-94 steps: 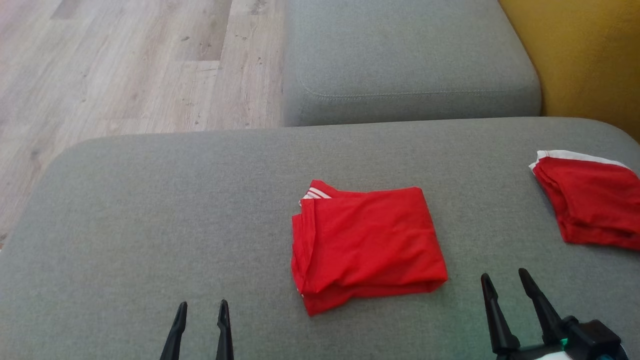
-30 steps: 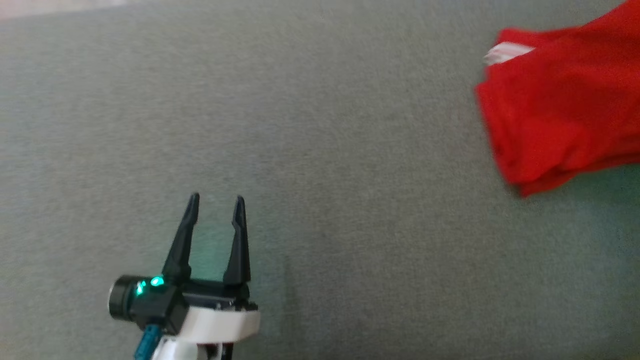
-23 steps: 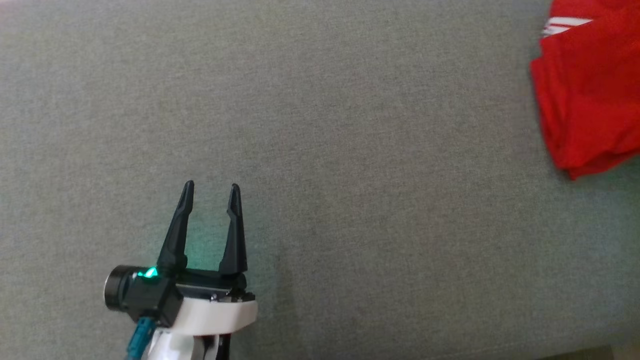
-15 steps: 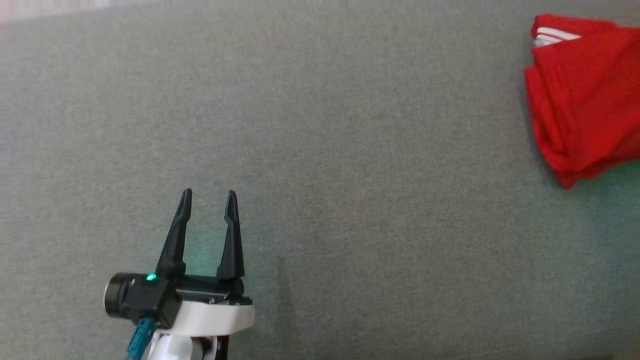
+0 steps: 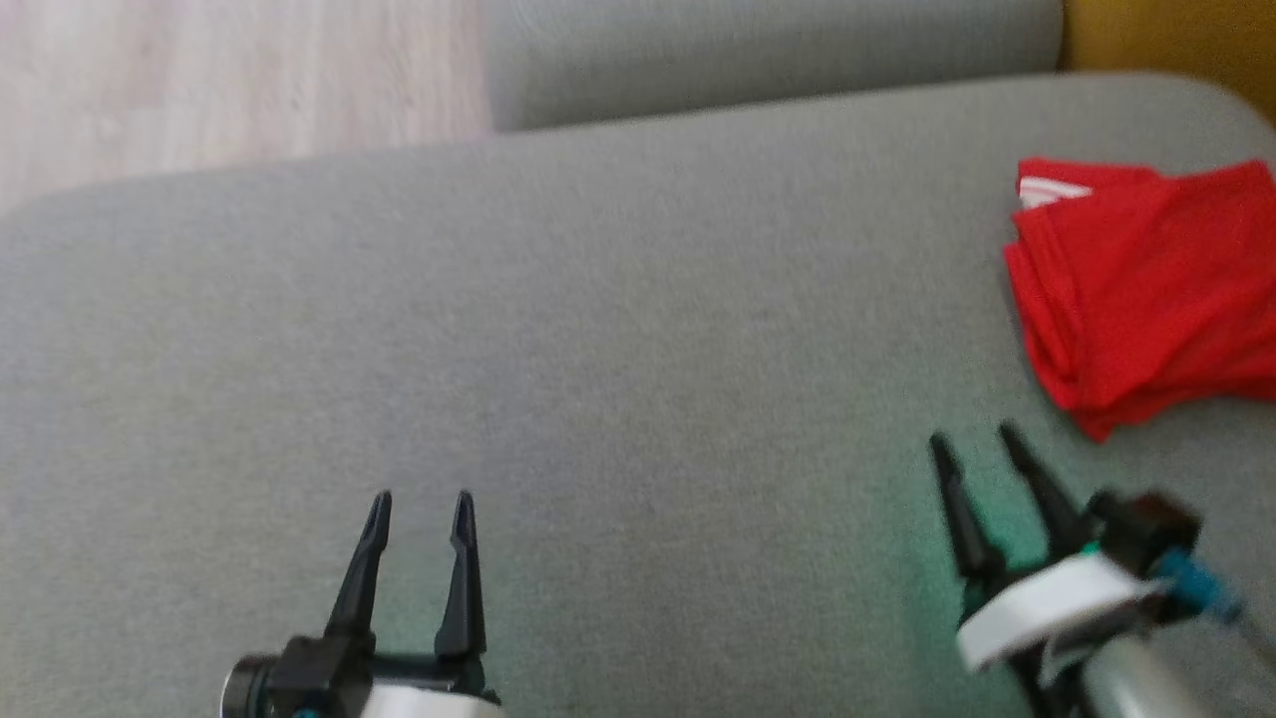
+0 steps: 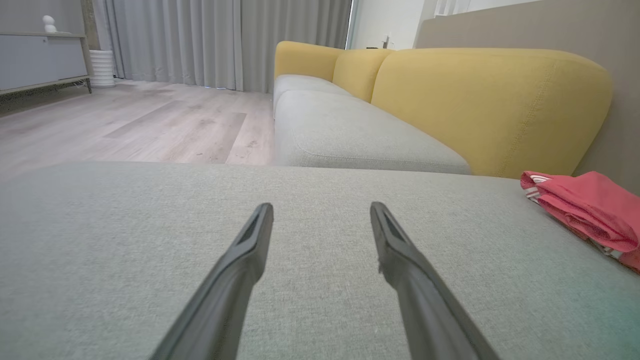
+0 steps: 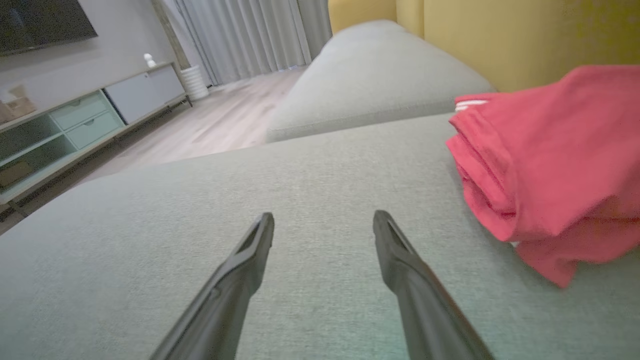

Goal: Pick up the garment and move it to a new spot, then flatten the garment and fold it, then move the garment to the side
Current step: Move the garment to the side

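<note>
Folded red garment (image 5: 1146, 299) lies at the three o'clock edge of the grey cushion (image 5: 598, 349), apparently set aside as the task requires, while the left gripper (image 5: 423, 499) at seven o'clock and the right gripper (image 5: 973, 436) at five hover empty, fingers spread, clear of the cloth.

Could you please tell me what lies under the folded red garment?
The red garment lies on another folded red garment on the grey seat cushion; the patch beneath it, and anything tucked there, is covered.

Folded garment (image 5: 1146, 289) runs off frame, seemingly blurred.
</note>
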You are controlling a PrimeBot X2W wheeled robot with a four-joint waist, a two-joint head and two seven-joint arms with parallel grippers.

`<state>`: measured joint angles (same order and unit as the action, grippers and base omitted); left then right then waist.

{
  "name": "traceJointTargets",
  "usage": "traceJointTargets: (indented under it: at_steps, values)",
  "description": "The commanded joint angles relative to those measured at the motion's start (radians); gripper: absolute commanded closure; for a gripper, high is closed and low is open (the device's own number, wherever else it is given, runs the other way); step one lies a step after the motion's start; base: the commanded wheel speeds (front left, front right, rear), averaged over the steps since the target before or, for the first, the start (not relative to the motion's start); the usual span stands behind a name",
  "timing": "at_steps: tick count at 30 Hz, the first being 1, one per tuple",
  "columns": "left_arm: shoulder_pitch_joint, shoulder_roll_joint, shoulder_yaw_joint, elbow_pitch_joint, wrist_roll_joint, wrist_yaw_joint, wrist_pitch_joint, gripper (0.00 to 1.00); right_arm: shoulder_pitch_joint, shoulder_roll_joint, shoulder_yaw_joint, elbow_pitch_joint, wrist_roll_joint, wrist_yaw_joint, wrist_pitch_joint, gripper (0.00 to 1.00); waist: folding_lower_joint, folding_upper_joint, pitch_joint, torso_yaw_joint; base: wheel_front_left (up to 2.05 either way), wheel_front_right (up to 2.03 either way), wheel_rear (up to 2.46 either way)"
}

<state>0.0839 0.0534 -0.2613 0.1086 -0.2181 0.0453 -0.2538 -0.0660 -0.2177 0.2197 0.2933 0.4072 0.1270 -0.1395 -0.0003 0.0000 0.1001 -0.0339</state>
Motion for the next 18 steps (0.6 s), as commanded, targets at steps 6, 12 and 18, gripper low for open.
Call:
traceJointTargets:
  at_steps: [6, 12, 18]
  values:
    - [0.04, -0.003, 0.044, -0.027, -0.011, 0.018, -0.008, 0.0, 0.044, 0.048, 0.039, 0.019, -0.119, 0.004, -0.12, 0.0, 0.0003, 0.0, -0.126, 0.048, 0.0, 0.0, 0.0]
    - [0.087, -0.003, 0.07, -0.058, 0.006, 0.027, -0.008, 0.0, 0.179, 0.123, -0.08, -0.187, -0.228, 0.004, -0.122, 0.0, 0.0003, 0.0, -0.176, 0.08, 0.0, 0.0, 0.0]
    - [0.133, -0.003, 0.087, -0.072, 0.022, 0.027, -0.008, 0.0, 0.28, 0.154, -0.14, -0.222, -0.264, 0.004, -0.122, 0.0, 0.0003, 0.0, -0.199, 0.092, 0.0, 0.0, 0.0]
